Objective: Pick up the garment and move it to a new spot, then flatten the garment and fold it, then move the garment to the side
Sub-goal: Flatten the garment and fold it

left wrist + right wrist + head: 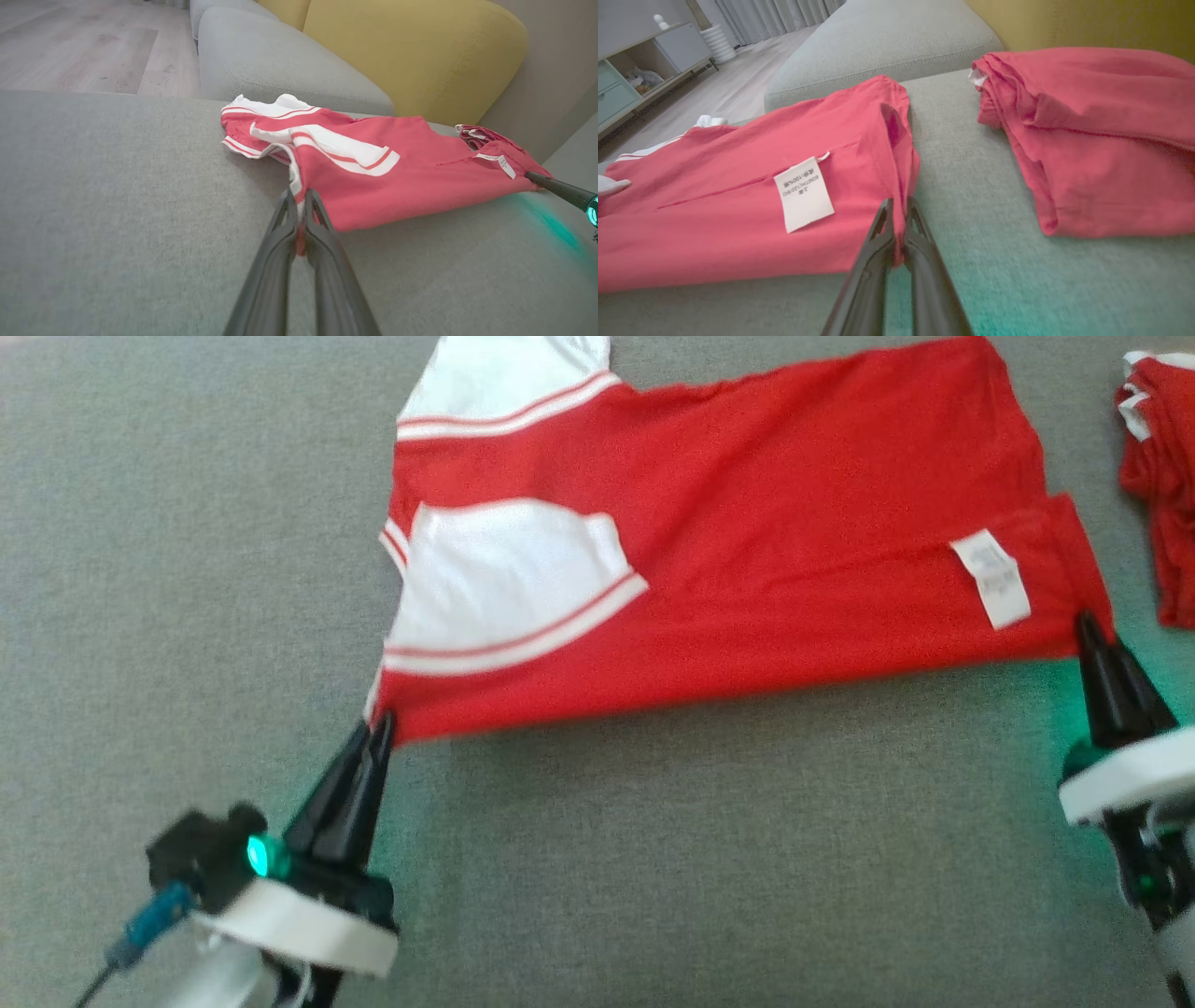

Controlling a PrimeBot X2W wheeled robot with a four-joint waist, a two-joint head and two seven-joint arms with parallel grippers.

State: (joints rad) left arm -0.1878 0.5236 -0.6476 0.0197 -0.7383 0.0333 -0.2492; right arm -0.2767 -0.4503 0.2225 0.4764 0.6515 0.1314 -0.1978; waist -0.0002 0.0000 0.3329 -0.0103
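The garment (747,541) is a red shirt with white, red-striped sleeves, spread inside out across the grey sofa seat, a white care label (991,577) near its right end. My left gripper (381,726) is shut on the garment's near left corner. My right gripper (1089,627) is shut on the near right corner. In the left wrist view the fingers pinch red cloth (301,205) at the garment (397,177). In the right wrist view the fingers clamp the edge (899,219) of the garment (738,210) beside the label (803,193).
A second red garment (1162,476), folded in a pile, lies at the far right of the seat, close to my right gripper (1101,135). Grey and yellow back cushions (411,51) stand behind. Bare grey seat (700,859) stretches in front of the shirt.
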